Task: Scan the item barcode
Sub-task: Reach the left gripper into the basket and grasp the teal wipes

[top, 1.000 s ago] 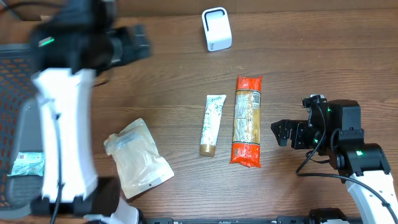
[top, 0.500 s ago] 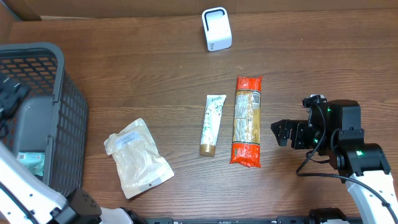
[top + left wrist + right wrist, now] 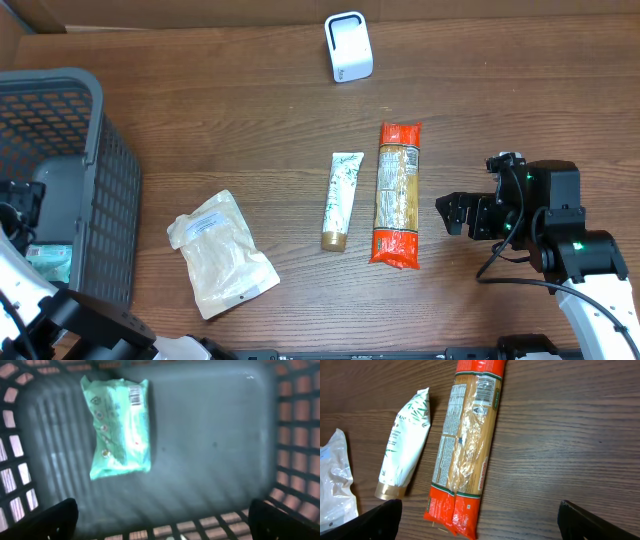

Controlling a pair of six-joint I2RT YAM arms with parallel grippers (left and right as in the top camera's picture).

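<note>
Tabletop (image 3: 250, 120): brown wood; it carries the loose goods and the scanner.
Basket (image 3: 110, 190): grey mesh at the left edge, with a green pack (image 3: 120, 427) flat on its floor, barcode (image 3: 134, 395) up.
Pouch (image 3: 220, 252): pale and crinkled, near the basket.
Pasta (image 3: 397, 193): long clear pack with orange ends, lying mid-tabletop just beside the tube. It is likely the item to scan, being nearest the right tool.
Pasta handling: probably light and stiff along its length, with brittle strands and slick film. Take it across the middle, gently; where its own barcode sits I cannot tell.
Tube (image 3: 342, 200): white, gold cap towards the robot.
Scanner (image 3: 348, 46): small white box at the far side, well apart from the pasta.
Right tool (image 3: 487, 520): fingers apart, empty, raised well above the table, just right of the pasta.
Left tool (image 3: 167, 525): fingers apart, empty, above the basket floor.
Change: a second ago the left arm sprawled over the basket and hid it. Now it sits low at the left edge. The goods and the right arm have not moved.
</note>
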